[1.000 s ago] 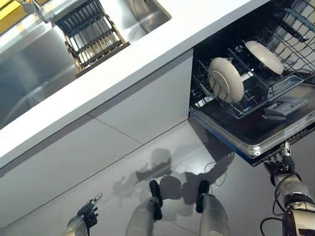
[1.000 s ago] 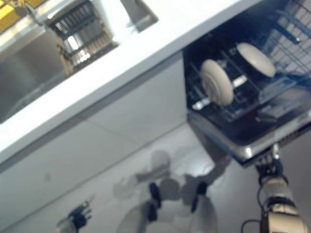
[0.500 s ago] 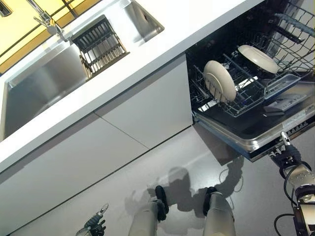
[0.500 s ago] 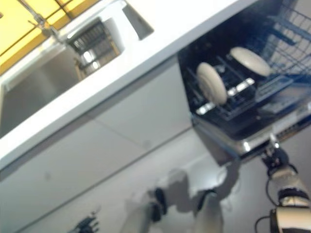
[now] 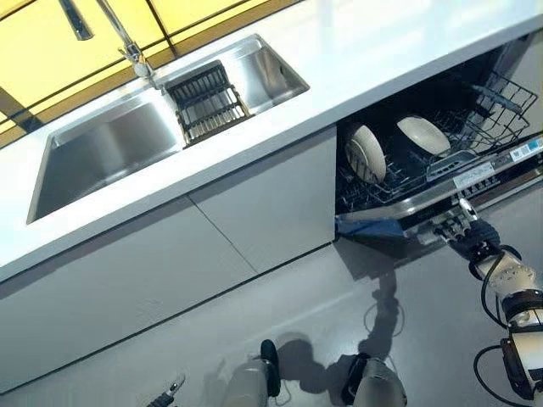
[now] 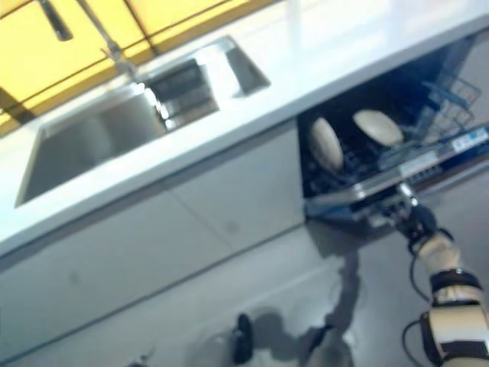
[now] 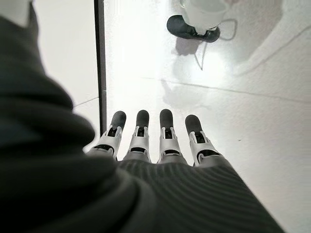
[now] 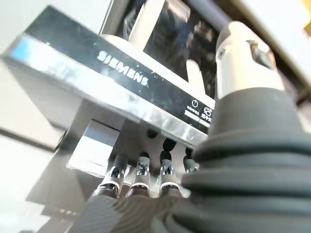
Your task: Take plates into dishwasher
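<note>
Left eye view: two plates (image 5: 366, 153) (image 5: 423, 134) racked in dishwasher (image 5: 424, 195) at 3 o'clock; right hand (image 5: 465, 236) under door (image 5: 441, 199) edge, fingers straight against its underside; left hand (image 7: 155, 141) at 7 o'clock, fingers relaxed, empty; loading looks done, door closing remains.

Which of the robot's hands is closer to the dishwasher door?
Right. The right hand presses straight fingers under the dishwasher door edge; the left hand hangs low over the floor, far away.
</note>
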